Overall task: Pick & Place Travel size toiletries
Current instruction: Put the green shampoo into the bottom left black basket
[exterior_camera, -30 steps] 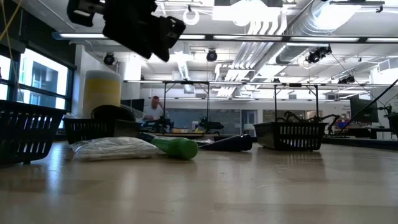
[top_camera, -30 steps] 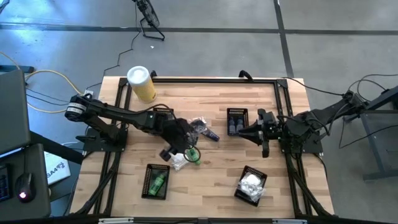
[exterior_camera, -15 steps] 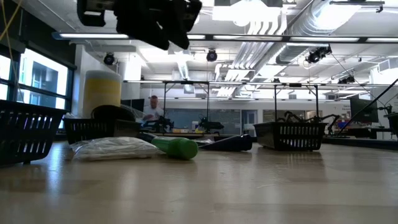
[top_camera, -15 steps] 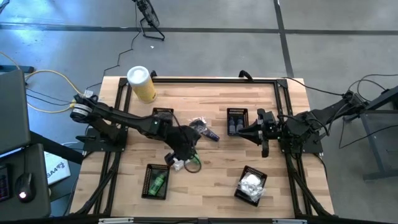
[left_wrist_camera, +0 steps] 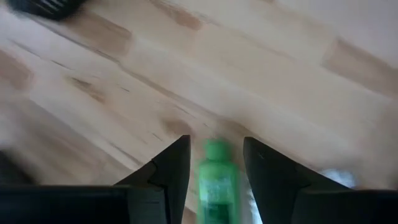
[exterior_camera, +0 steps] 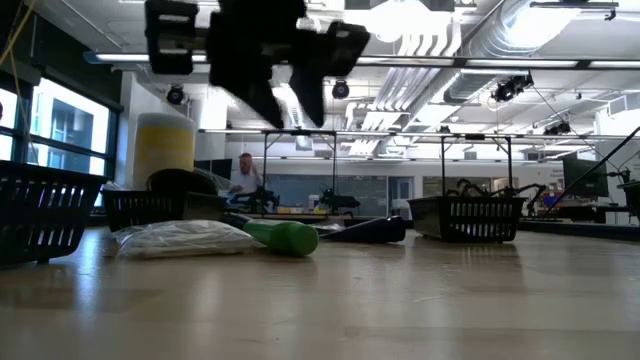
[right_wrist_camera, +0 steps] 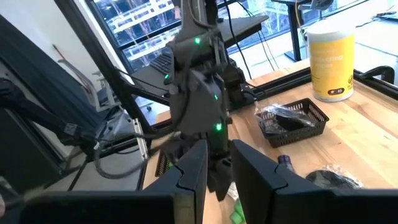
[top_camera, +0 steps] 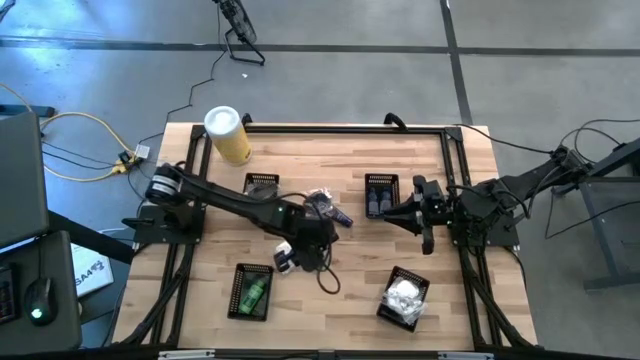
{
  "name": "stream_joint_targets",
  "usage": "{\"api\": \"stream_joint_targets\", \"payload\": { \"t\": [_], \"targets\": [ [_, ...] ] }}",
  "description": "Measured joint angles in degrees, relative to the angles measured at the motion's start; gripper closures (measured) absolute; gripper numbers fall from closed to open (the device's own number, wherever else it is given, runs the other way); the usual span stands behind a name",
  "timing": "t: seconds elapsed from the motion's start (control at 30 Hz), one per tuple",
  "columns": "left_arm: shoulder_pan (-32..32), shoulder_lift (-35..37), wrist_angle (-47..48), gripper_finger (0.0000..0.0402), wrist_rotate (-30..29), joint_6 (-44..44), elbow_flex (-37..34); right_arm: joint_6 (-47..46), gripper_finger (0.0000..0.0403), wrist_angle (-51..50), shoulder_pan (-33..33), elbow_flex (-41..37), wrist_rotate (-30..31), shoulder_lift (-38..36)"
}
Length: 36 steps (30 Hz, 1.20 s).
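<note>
the left gripper (left_wrist_camera: 214, 163) hovers, fingers parted, above the small green plastic bottle (left_wrist_camera: 216, 183) lying on the wooden counter (left_wrist_camera: 261, 74). rigid, light, likely slippery: grip mid-body.

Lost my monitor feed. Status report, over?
Left gripper open, poised above the green bottle, nothing held. Right gripper idle at the table's right side. White packet lies right beside the bottle.
</note>
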<state>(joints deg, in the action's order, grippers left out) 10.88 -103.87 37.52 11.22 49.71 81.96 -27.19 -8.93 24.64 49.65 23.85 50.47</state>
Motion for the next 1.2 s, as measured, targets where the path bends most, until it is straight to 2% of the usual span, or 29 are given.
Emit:
{"api": "stream_joint_targets", "payload": {
  "t": [0.47, 0.8, 1.2],
  "targets": [
    [0.0, -7.5, -3.1, 0.0256, -1.8, -0.5, -0.1, -0.2, 0.0337, -1.5, 0.0, 0.0, -1.9, 0.0],
    [0.0, -10.0, -5.6, 0.0256, -2.1, -2.0, 0.1, -0.1, 0.0337, -1.7, 0.0, 0.0, -3.4, 0.0],
    [0.0, -12.4, -4.0, 0.0256, -2.0, -2.3, -0.2, 0.0, 0.0337, -2.0, 0.0, 0.0, -3.3, 0.0]
  ]
}}
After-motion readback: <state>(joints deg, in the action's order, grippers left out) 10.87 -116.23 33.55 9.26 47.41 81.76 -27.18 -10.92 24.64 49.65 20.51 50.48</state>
